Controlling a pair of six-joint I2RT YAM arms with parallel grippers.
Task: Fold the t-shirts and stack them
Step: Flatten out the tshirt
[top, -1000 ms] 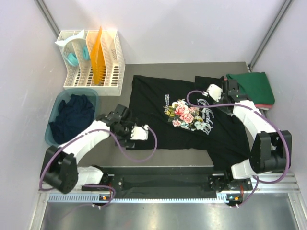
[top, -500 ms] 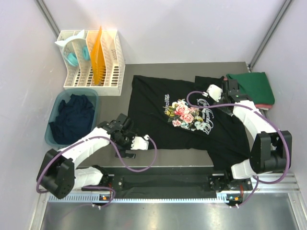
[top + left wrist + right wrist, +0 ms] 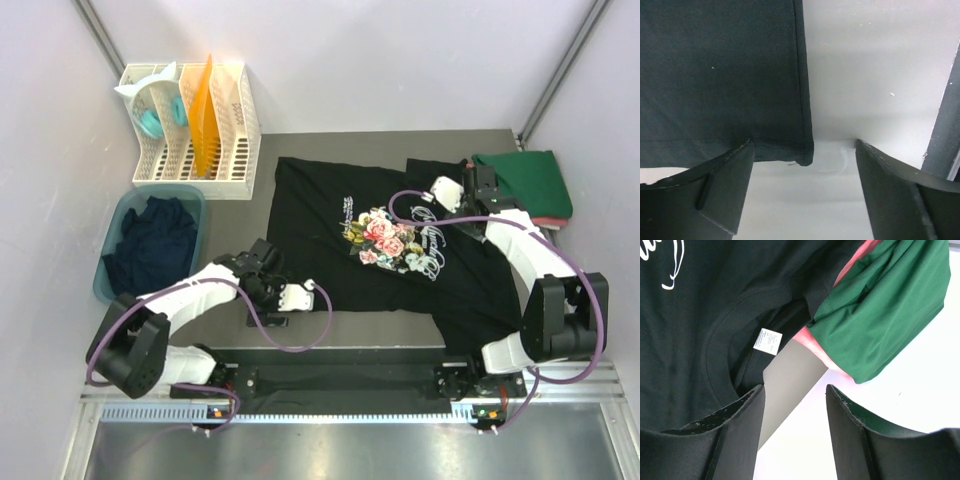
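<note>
Left gripper [image 3: 804,145]: open; the shirt [image 3: 720,75] hem corner [image 3: 801,154] lies between the fingers, set up for a corner pinch.
Right gripper [image 3: 795,387]: open, holding nothing; collar [image 3: 715,335] just ahead of the fingers, probably the second pick point.
Green shirt [image 3: 880,315]: folded, beyond the fingertips; stack top.

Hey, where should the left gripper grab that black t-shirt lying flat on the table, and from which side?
Probably best to take the black t-shirt by its near-left hem corner, coming in low over the bare table. It lies flat, so only edges offer a pinch, and that corner sits between the fingers of the open left gripper.
</note>
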